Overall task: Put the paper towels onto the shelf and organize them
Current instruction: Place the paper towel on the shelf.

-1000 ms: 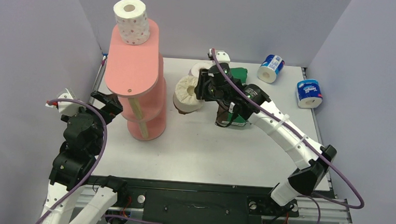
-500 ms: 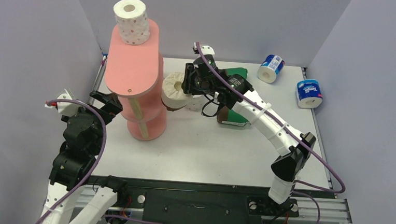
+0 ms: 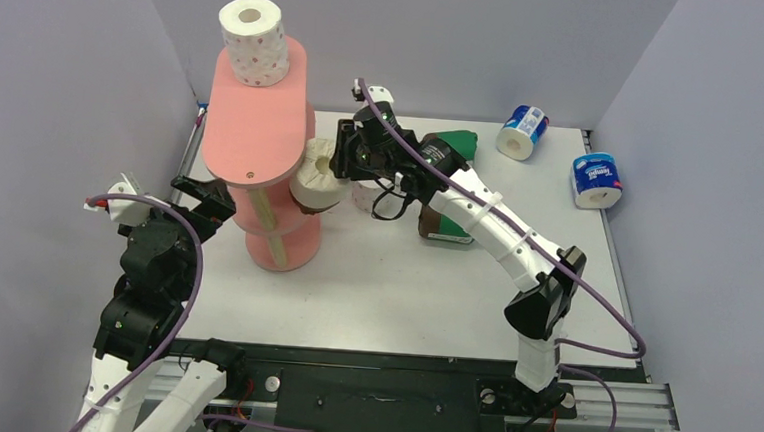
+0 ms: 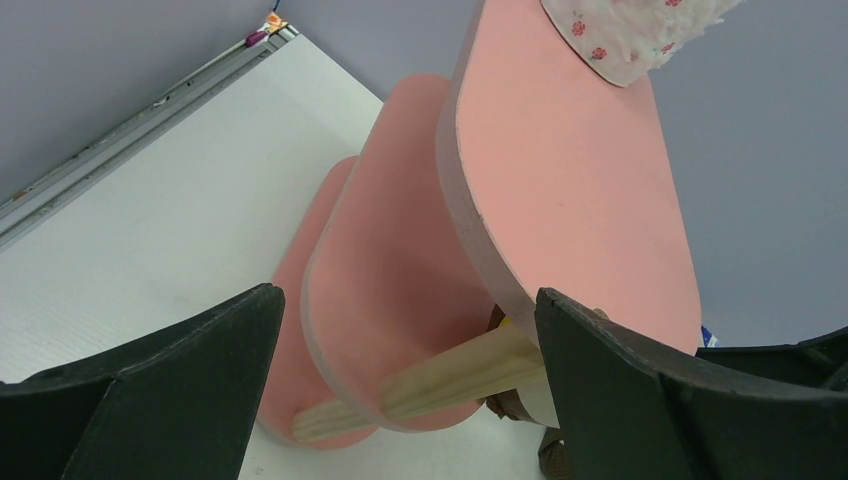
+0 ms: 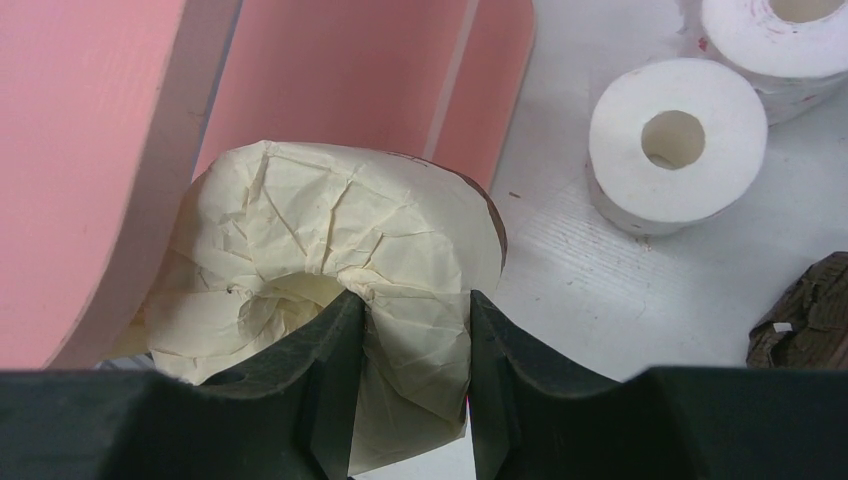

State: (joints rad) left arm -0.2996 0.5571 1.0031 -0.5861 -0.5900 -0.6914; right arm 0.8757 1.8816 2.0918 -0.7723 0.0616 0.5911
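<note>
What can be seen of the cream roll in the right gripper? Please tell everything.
The cream roll is short and round, wrapped in crumpled cream paper tucked into its central hollow, with a dark brown strip along one edge. The right gripper is shut on its wall beside the hollow and holds it above the table, hollow end up. It hangs close beside the shelf, below its top; whether they touch cannot be told.

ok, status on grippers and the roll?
Left gripper open near salmon-pink three-tier shelf. Right gripper shut on cream crinkled paper roll, beside shelf. No obstruction visible.
</note>
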